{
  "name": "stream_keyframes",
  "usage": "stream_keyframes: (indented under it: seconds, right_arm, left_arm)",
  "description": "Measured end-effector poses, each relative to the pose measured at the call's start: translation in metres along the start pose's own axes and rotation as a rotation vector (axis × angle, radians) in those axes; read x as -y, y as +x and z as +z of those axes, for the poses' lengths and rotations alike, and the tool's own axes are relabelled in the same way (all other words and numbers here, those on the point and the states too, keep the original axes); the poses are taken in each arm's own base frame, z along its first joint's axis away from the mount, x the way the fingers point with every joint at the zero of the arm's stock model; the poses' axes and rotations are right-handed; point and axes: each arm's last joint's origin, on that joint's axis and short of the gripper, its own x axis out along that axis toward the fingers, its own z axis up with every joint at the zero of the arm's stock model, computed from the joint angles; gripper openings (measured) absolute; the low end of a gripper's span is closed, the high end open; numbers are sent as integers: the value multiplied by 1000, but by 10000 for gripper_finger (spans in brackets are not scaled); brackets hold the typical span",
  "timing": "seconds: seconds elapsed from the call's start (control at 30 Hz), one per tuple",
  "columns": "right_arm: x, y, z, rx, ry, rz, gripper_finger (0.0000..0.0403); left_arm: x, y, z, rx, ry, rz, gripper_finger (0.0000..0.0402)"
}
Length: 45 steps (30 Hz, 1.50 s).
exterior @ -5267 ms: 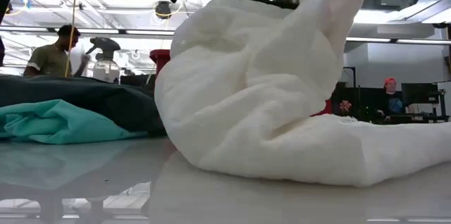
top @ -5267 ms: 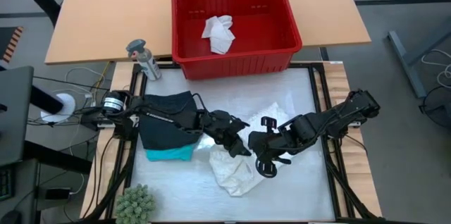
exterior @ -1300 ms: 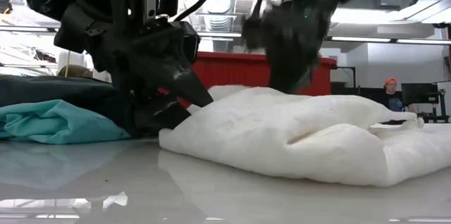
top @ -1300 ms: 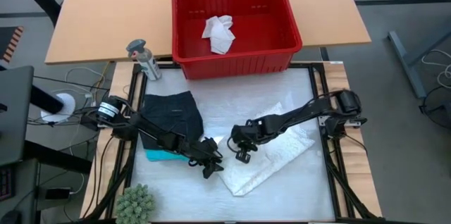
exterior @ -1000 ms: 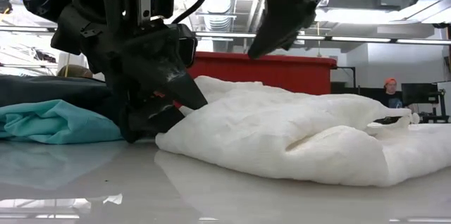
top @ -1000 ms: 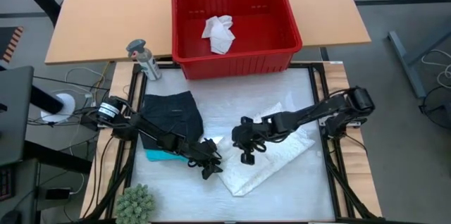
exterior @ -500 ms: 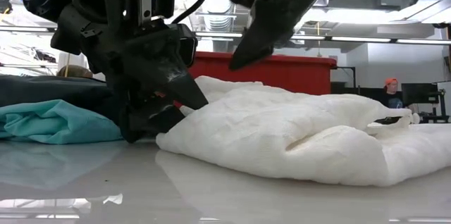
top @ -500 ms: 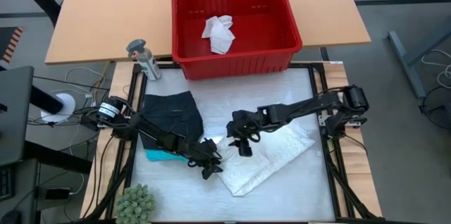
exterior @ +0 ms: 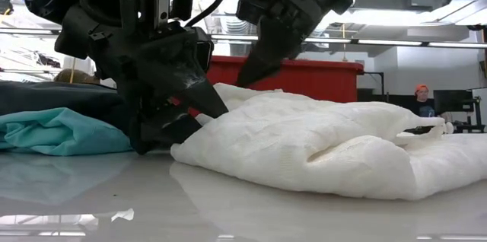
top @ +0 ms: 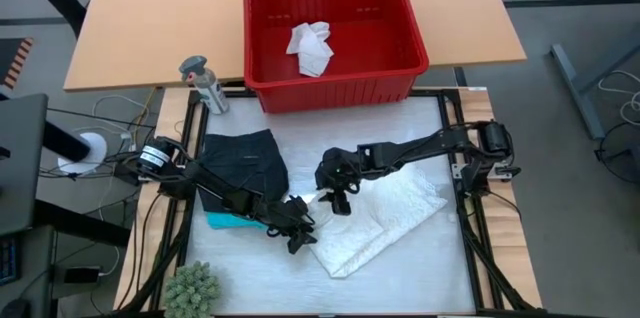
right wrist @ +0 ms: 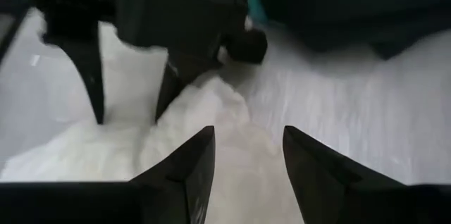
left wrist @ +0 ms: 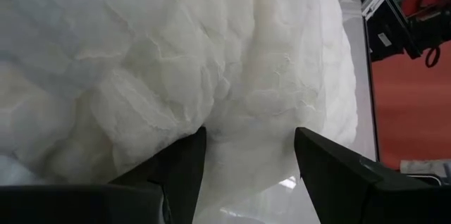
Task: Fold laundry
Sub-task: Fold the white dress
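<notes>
My work surface point(top: 420, 258) is a glossy white sheet in a dark frame, butted against a tan wooden table point(top: 150, 28) that carries the red basket point(top: 335, 83) with one white cloth point(top: 309, 48) inside. A spray bottle point(top: 203, 83) stands at the far left corner, a fuzzy green plant point(top: 190, 288) at the near left corner. Beyond, the low view shows ceiling lights and a person point(exterior: 421, 105) seated at monitors.

The white garment point(top: 375, 220) lies mid-surface; the black garment point(top: 240, 168) covers the teal one point(top: 235, 221) toward the left edge.

My left gripper point(top: 298, 230) stands open at the white garment's left edge, fingers point(left wrist: 331, 168) parted around a fold. My right gripper point(top: 335, 198) hangs open just above it.

The teal piece is mostly hidden.
</notes>
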Motion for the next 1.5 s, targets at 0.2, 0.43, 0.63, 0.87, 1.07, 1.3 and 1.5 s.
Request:
stream_keyframes:
  seconds: [0.2,0.43,0.63,0.87,1.07,1.3,1.5]
  right_arm:
    - [0,0,0,-2,-51,45,192]
    - [2,9,-4,-13,-67,70,189]
    - [11,24,-15,-72,-15,84,175]
    - [15,13,-12,-70,32,75,35]
    - [18,8,-20,-159,109,42,19]
    - [15,4,-33,-307,118,-12,16]
    - [15,-2,-37,-361,144,-34,16]
  left_arm:
    - [0,0,0,1,-9,0,213]
    - [0,0,0,5,-13,3,213]
    - [0,0,0,7,-19,7,213]
    - [0,0,0,4,-24,8,213]
    - [0,0,0,4,-24,10,213]
    - [0,0,0,3,-22,11,213]
    - [-1,0,0,2,-20,13,213]
